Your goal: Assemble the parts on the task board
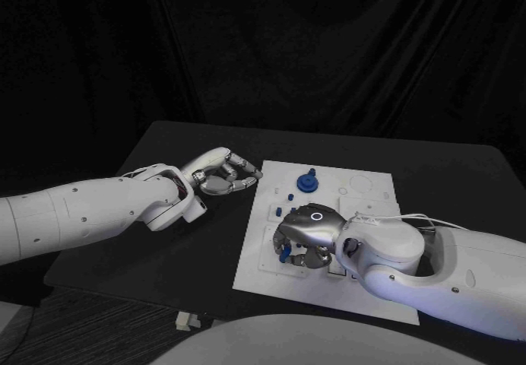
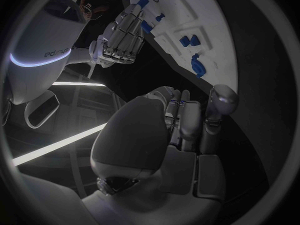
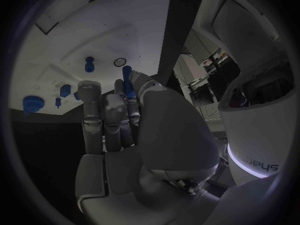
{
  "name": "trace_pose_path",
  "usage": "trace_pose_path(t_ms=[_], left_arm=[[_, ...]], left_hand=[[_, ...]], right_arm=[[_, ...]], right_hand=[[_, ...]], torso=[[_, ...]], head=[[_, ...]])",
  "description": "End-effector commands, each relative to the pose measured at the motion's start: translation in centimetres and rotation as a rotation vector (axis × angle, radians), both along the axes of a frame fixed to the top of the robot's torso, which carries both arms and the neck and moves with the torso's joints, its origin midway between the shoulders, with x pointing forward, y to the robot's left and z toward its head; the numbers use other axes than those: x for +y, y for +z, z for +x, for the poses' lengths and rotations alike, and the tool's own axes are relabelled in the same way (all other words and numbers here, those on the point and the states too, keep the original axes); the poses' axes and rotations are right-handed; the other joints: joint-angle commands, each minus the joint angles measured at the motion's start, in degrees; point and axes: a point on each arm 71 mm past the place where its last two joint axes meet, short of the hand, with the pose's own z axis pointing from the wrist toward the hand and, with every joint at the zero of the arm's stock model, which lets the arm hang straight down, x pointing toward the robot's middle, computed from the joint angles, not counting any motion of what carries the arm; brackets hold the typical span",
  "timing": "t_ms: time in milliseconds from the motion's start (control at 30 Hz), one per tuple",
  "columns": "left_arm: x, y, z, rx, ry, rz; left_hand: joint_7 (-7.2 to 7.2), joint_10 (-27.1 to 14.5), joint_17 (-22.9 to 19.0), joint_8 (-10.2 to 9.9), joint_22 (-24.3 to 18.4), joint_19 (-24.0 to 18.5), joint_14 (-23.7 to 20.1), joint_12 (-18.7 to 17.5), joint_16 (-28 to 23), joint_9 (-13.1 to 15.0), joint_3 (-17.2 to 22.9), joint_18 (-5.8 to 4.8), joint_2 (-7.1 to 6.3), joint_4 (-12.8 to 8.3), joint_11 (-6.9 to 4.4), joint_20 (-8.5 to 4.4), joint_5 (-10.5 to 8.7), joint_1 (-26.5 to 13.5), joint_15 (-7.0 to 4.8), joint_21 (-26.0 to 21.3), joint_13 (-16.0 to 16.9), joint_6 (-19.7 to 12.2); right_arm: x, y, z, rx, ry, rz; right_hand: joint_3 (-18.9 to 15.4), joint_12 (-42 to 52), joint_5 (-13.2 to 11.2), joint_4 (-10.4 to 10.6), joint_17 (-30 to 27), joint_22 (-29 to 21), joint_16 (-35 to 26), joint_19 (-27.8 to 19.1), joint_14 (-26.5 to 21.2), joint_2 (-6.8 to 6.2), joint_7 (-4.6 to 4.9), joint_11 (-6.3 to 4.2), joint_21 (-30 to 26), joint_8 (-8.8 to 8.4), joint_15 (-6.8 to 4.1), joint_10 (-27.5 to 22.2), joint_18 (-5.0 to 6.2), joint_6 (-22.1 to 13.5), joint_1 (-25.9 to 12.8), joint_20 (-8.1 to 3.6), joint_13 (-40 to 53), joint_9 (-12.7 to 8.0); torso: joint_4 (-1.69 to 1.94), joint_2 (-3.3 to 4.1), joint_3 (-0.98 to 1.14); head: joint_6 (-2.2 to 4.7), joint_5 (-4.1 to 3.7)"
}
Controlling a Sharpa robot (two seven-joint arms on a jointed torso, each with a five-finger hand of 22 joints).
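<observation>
The white task board [image 1: 371,199] lies mid-table. My right hand [image 1: 305,236] hovers low over its near-left part and pinches a slim blue peg [image 3: 127,84] between thumb and fingers [image 3: 110,116]; the same hand shows in the left wrist view [image 2: 121,37]. A round blue knob part [image 1: 307,182] stands at the board's far left, with small blue pieces [image 1: 280,207] near it. My left hand [image 1: 225,174] rests just off the board's far-left corner, its fingers [image 2: 185,116] curled in, and I see nothing in them.
More blue pieces [image 2: 190,40] stand in the board, and a small blue peg [image 3: 89,62] stands upright next to a round socket [image 3: 120,62]. Black table [image 1: 164,251] stretches to the left of the board, with its front edge near.
</observation>
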Motion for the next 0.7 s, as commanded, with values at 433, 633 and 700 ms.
trace_pose_path(t_ms=[433, 633, 700], left_arm=[[-0.43, -0.02, 0.01, 0.002, -0.013, -0.010], [-0.52, -0.03, 0.03, 0.002, -0.016, -0.011], [-0.54, -0.04, 0.04, 0.003, -0.017, -0.011]], left_hand=[[0.22, -0.02, -0.24, -0.11, 6.07, -0.52, -0.54, -0.38, -0.31, -0.01, 0.50, 0.99, 0.56, 0.06, 0.11, 0.01, 0.29, 0.08, 0.00, -0.43, -0.10, -0.08], [0.22, -0.02, -0.24, -0.11, 6.07, -0.52, -0.54, -0.38, -0.31, -0.01, 0.50, 0.99, 0.56, 0.06, 0.11, 0.01, 0.29, 0.08, 0.00, -0.43, -0.10, -0.08], [0.22, -0.02, -0.24, -0.11, 6.07, -0.52, -0.54, -0.38, -0.31, -0.01, 0.50, 0.99, 0.56, 0.06, 0.11, 0.01, 0.29, 0.08, 0.00, -0.43, -0.10, -0.08]], right_arm=[[0.45, -0.47, -0.45, -0.095, 0.061, -0.014], [0.48, -0.65, -0.50, -0.124, 0.073, -0.020], [0.52, -0.70, -0.54, -0.137, 0.080, -0.026]], right_hand=[[0.40, -0.32, 0.46, -0.04, 0.05, 5.30, -0.15, -0.42, -0.03, 0.61, -0.04, 0.35, -0.01, -0.21, 0.54, -0.15, -0.70, -0.36, 0.28, 0.00, 0.09, 0.07], [0.45, -0.35, 0.62, -0.10, 0.11, 5.31, -0.11, -0.45, -0.04, 0.64, -0.05, 0.34, 0.04, -0.25, 0.53, -0.17, -0.69, -0.41, 0.31, 0.01, 0.09, 0.08], [0.47, -0.37, 0.71, -0.15, 0.04, 5.30, -0.16, -0.48, -0.08, 0.64, -0.07, 0.34, -0.01, -0.27, 0.50, -0.18, -0.67, -0.44, 0.33, 0.01, 0.09, 0.09]], torso=[[0.06, 0.01, 0.00], [0.03, 0.00, 0.01], [0.02, 0.00, 0.02]], head=[[0.00, -0.24], [0.00, -0.10], [0.00, -0.13]])
